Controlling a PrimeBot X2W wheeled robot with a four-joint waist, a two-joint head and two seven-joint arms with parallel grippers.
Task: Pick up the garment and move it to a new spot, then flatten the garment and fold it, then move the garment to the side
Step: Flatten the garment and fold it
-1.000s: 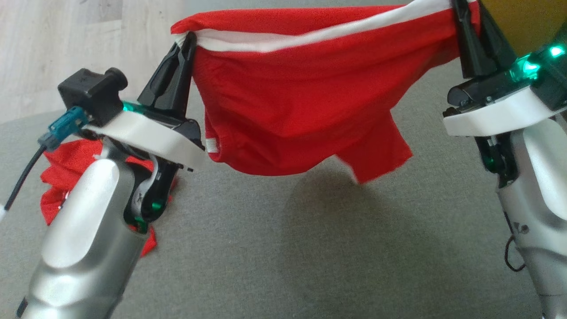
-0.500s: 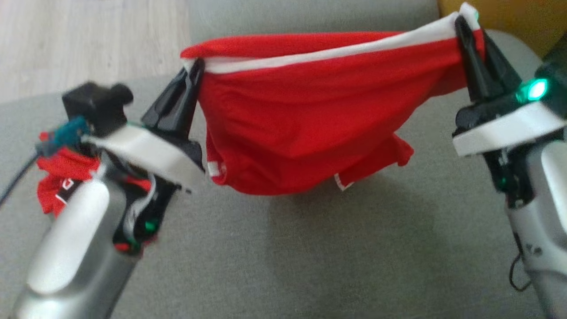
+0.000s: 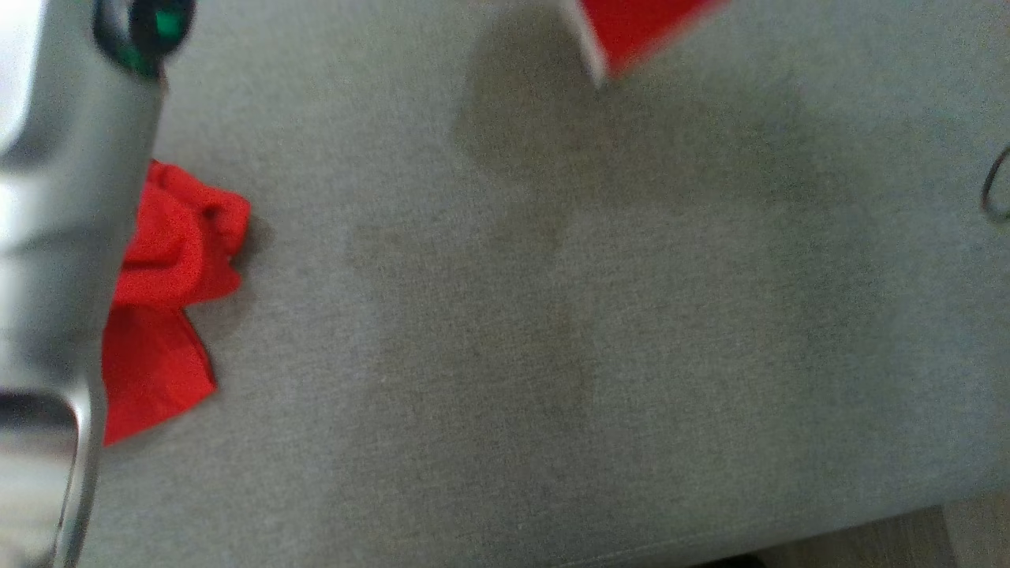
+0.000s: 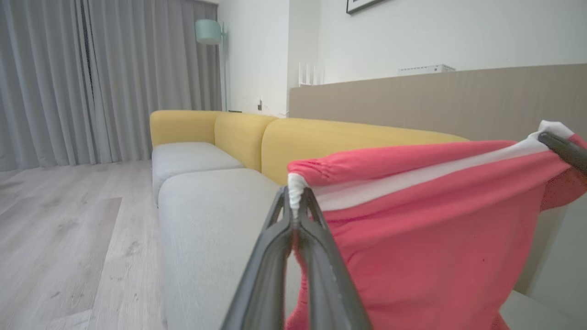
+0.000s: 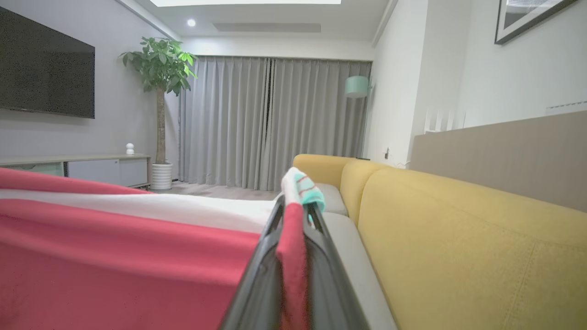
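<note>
The garment (image 4: 435, 238) is red with a white band along its top edge. It hangs stretched in the air between my two grippers, above the grey sofa seat. In the left wrist view my left gripper (image 4: 297, 201) is shut on the bunched white band at one end, and a dark finger (image 4: 565, 149) of the other gripper pinches the far end. In the right wrist view my right gripper (image 5: 293, 211) is shut on the garment (image 5: 114, 256), with a fold of red cloth between its fingers. The head view catches a low-hanging corner of the garment (image 3: 639, 28) at the top edge.
A second crumpled red cloth (image 3: 170, 260) lies on the grey seat cushion (image 3: 552, 355), partly under my left forearm (image 3: 55, 197). The yellow sofa back (image 5: 458, 238) runs along one side. Wood floor (image 4: 69, 229) lies beyond the cushion's edge.
The head camera has tilted down, so both grippers and most of the garment have slid out of the top of its picture. Both grips on the garment hold.
</note>
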